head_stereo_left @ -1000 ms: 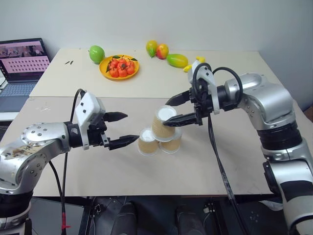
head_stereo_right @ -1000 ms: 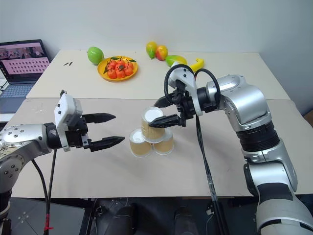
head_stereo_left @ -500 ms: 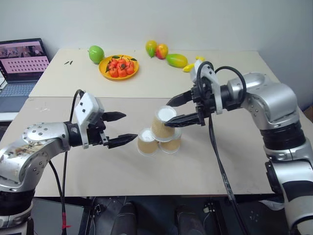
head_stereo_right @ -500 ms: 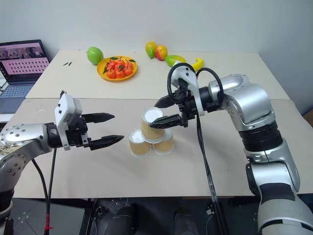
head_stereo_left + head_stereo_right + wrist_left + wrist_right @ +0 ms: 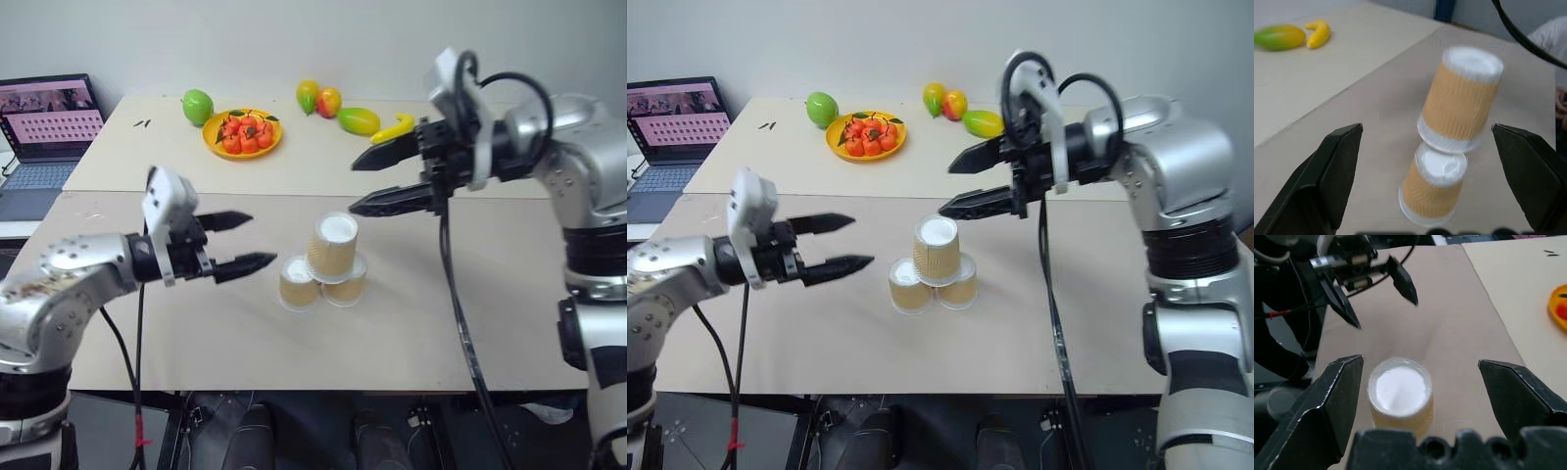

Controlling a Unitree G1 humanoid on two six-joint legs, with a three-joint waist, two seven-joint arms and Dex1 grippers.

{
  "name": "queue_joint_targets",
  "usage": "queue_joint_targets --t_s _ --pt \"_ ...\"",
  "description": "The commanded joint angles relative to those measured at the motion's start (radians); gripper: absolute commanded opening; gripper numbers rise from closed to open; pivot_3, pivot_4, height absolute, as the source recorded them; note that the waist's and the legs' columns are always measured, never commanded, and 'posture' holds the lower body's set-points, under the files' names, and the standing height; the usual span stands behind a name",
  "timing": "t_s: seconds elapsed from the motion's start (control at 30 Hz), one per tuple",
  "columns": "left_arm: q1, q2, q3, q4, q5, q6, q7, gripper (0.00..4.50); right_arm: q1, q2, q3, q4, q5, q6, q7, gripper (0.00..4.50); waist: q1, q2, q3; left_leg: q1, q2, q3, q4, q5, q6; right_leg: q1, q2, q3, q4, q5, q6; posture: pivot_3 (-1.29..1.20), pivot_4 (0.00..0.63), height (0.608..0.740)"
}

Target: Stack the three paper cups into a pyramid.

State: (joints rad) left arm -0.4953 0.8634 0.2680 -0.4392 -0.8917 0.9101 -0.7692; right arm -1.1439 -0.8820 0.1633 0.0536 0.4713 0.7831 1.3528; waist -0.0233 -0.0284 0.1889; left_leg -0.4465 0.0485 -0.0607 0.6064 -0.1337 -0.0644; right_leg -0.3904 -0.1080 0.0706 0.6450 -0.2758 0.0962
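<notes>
we count three paper cups (image 5: 325, 266) on the table (image 5: 245, 333), one yellow plate (image 5: 242, 135) of small red fruits, too tightly heaped to number, one green fruit (image 5: 197, 106), three mango-like fruits (image 5: 333, 105), one banana (image 5: 394, 128) and one laptop (image 5: 47, 132).

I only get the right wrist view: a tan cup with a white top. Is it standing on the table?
Observer: No. That top cup rests on two more cups, a left cup and a right cup, side by side.
Operator: What's the orange thing at my edge?
Observer: A plate of small red fruit.
Operator: Anything else back there?
Observer: A banana on the far table, and a laptop off to the robot's left.
</notes>
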Motion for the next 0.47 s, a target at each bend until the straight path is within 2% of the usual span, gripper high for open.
queue_joint_targets --t_s 0.03,0.13,0.3,0.47 --pt "-0.017 0.026 0.07 -0.051 -0.047 0.03 0.055 4.5 0.125 -0.129 -0.115 0.027 -0.051 -0.129 0.021 4.39 0.003 0.0 0.0 0.0 0.0 0.0 0.0 0.0 0.0 0.0 0.0 0.0 -0.001 0.0 0.0 0.0 0.15 0.732" --pt "0.015 0.021 0.085 -0.068 -0.048 0.023 0.078 4.5 0.289 -0.175 -0.195 -0.02 -0.026 -0.104 -0.008 4.39 0.006 0.0 0.0 0.001 0.0 0.001 -0.002 -0.001 0.0 0.001 0.0 0.0 -0.002 -0.001 0.0 0.0 0.15 0.732" --pt "0.109 0.004 0.084 -0.081 -0.004 -0.025 0.093 4.5 0.549 -0.163 -0.322 -0.121 0.004 -0.105 -0.105 4.39 -0.008 0.002 0.001 0.002 0.0 0.001 0.0 -0.001 0.0 0.0 0.0 0.001 0.003 -0.001 -0.001 0.0 0.15 0.732" --pt "0.183 -0.007 0.059 -0.078 0.045 -0.084 0.072 4.5 0.638 -0.139 -0.364 -0.173 0.025 -0.106 -0.157 4.39 -0.016 0.002 0.001 0.003 0.0 0.001 0.001 -0.001 0.0 0.001 0.0 0.001 0.002 -0.001 -0.001 0.0 0.15 0.732"
